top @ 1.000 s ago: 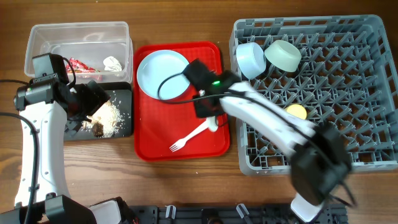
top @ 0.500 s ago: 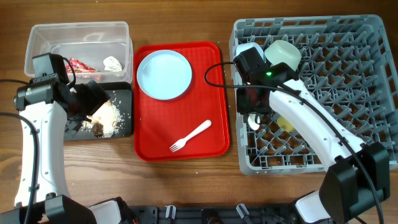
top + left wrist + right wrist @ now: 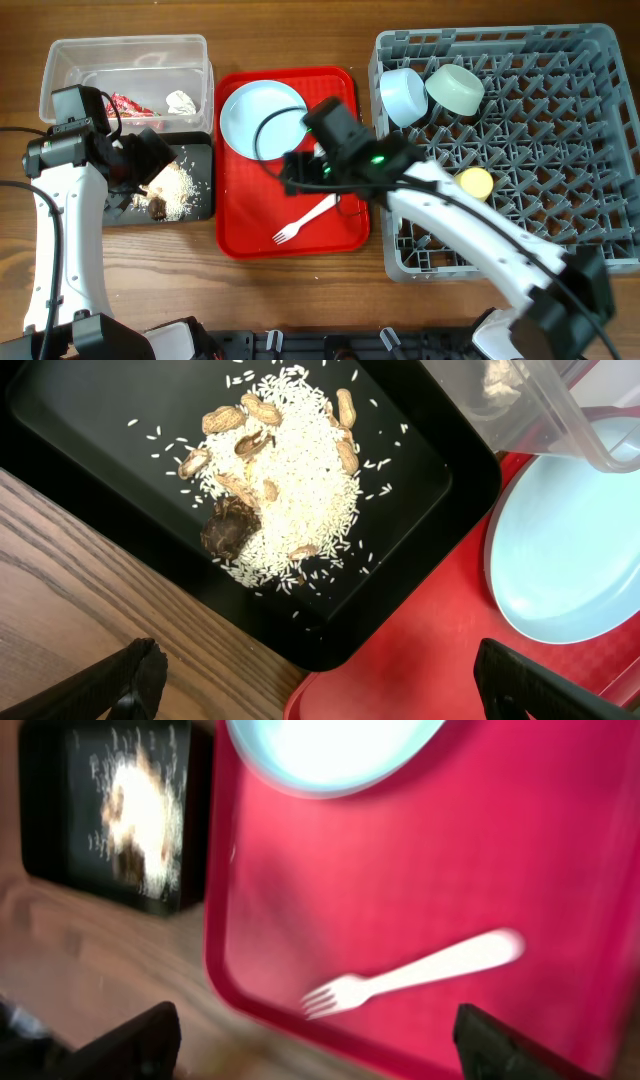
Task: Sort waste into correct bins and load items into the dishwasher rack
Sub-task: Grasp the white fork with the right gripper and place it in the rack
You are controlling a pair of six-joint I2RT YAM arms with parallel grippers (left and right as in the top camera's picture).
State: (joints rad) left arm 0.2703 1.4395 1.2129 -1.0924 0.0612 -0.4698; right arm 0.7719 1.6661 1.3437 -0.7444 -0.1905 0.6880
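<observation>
Table (image 3: 300, 290) — rack (image 3: 600, 240), tub (image 3: 60, 55), black bin (image 3: 203, 205), tray (image 3: 240, 215)

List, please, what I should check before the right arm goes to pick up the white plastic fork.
1. Right claw open and empty: ok.
2. White plastic fork lying free on the flat red serving tray: ok.
3. Pale blue round plate apart from the fork: ok.
4. Claw height above the fork: clear of it, but by how much I cannot tell, the right wrist view is blurred.
5. Left claw out of the way, open over the shallow black rectangular tray: ok.
6. Free pegs in the large grey plastic dishwasher rack: ok.
</observation>
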